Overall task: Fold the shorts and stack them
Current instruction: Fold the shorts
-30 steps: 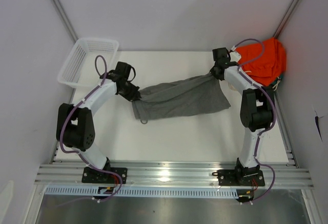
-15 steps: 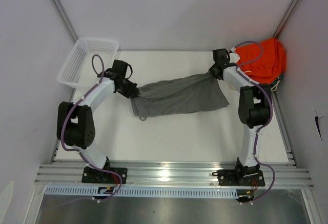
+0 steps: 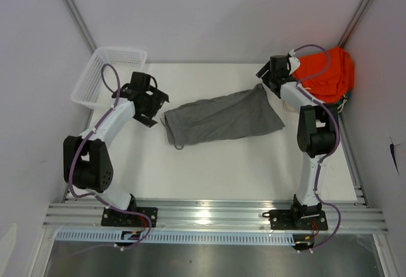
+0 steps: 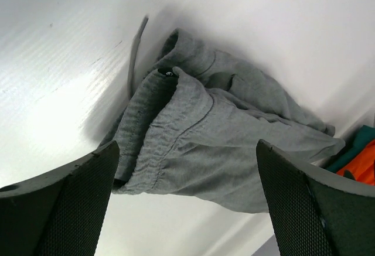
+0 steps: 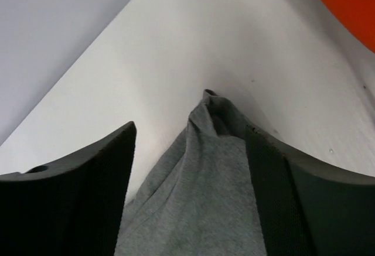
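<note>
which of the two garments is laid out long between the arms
The grey shorts: they lie stretched out flat across the middle. The orange garment is bunched in a heap in the far right corner instead.

Mid-grey jersey cloth shorts (image 3: pixel 222 117): matt, soft knit. White desk (image 3: pixel 209 169): smooth, faint sheen. White lattice basket (image 3: pixel 95 77) left of shorts: plastic.

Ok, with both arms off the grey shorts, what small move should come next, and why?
Probably lower the right gripper onto the nearest corner of the shorts and close, ready to carry that end toward the left. It and the left gripper are open and off the cloth, and the shorts lie in one long strip, not yet folded across.
</note>
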Controlling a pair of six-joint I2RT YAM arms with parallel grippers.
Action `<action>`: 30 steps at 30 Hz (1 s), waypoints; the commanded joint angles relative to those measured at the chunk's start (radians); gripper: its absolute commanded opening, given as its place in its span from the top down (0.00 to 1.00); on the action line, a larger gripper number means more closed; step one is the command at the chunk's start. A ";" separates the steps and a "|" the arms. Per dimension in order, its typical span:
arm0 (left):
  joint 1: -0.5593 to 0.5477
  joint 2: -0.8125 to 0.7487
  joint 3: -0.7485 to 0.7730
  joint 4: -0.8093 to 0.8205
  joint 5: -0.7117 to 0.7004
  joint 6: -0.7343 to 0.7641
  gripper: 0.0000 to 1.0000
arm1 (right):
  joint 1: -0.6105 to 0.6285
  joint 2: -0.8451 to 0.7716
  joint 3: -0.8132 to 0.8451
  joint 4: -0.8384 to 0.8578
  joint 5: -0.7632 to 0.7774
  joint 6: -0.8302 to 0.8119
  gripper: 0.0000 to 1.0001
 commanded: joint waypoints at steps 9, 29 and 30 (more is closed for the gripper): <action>-0.015 -0.185 -0.112 0.210 -0.027 0.518 0.01 | -0.014 -0.135 -0.079 0.113 -0.351 -0.234 0.24; -0.035 -0.230 -0.595 0.768 0.198 0.510 0.01 | 0.392 -0.184 -0.360 0.472 -0.566 -0.170 0.83; -0.034 -0.227 -0.618 0.843 0.232 0.507 0.01 | 0.402 -0.170 -0.350 0.472 -0.575 -0.167 0.92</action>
